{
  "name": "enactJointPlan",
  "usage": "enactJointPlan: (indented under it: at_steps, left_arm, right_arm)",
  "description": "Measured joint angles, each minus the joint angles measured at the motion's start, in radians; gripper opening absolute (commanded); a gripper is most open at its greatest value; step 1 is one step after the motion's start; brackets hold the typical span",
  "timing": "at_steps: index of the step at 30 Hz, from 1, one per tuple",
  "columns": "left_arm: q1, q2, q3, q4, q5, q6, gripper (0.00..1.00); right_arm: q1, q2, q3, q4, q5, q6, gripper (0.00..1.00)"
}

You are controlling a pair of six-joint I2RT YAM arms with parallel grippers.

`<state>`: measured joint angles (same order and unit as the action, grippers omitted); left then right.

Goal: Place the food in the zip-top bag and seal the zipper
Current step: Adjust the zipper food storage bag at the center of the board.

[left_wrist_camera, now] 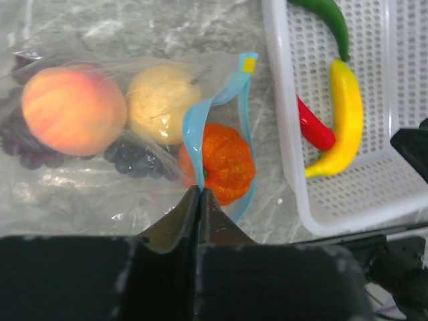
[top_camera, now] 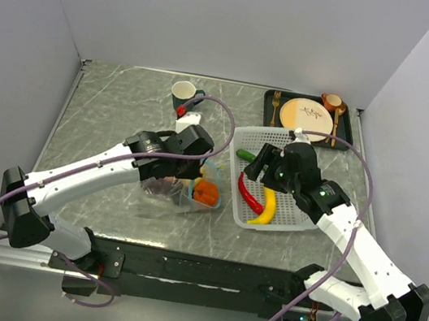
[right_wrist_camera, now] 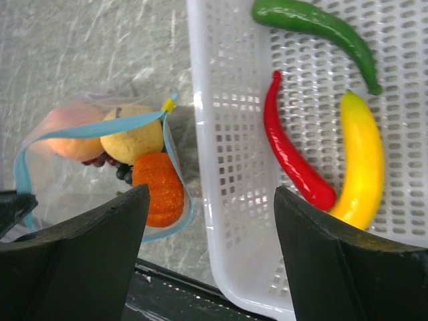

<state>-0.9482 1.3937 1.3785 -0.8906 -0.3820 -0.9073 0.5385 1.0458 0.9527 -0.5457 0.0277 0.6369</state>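
The clear zip-top bag lies on the marble table, its teal zipper held open in a loop. Inside are a peach, a yellow pear, dark grapes and a small pumpkin at the mouth. My left gripper is shut on the zipper strip's near edge. My right gripper is open and empty above the white basket's left wall. In the basket lie a red chili, a banana and a green pepper. The bag also shows in the top view.
A tray with a cream plate, cutlery and a small cup stands at the back right. A green mug stands at the back middle. The basket sits right of the bag.
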Motion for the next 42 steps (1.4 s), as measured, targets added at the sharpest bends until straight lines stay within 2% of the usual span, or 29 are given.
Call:
enactJointPlan:
  at_steps: [8,13,18,22,35,38,39,40,41,42]
  left_arm:
    - [0.031,-0.021,0.002,-0.051,-0.088,-0.049,0.01]
    - [0.084,-0.097,-0.013,-0.058,-0.111,-0.06,0.01]
    - [0.108,-0.154,-0.037,-0.066,-0.114,-0.061,0.01]
    - [0.108,-0.158,-0.056,-0.064,-0.113,-0.061,0.01]
    - [0.109,-0.16,-0.066,-0.057,-0.112,-0.06,0.01]
    - [0.109,-0.161,-0.066,-0.056,-0.112,-0.06,0.01]
    - [0.109,-0.161,-0.066,-0.056,-0.112,-0.06,0.01]
    - [0.109,-0.161,-0.066,-0.056,-0.112,-0.06,0.01]
    - [0.109,-0.161,-0.066,-0.056,-0.112,-0.06,0.01]
    - [0.109,-0.162,-0.066,-0.056,-0.112,-0.06,0.01]
  right_arm:
    - [0.006,0.09,0.0,0.092,-0.166,-0.006,0.77]
    - [0.042,0.186,0.019,0.162,-0.25,-0.005,0.61]
    - [0.087,0.315,0.056,0.222,-0.296,-0.002,0.56]
    - [0.115,0.39,0.093,0.232,-0.306,0.0,0.52]
    - [0.177,0.476,0.174,0.208,-0.271,0.006,0.45]
    - [0.18,0.5,0.173,0.19,-0.258,0.008,0.27]
    - [0.181,0.501,0.173,0.187,-0.257,0.007,0.14]
    - [0.182,0.501,0.173,0.187,-0.258,0.009,0.06]
    - [0.182,0.501,0.173,0.188,-0.258,0.005,0.0]
    - [0.183,0.501,0.173,0.19,-0.258,0.006,0.0]
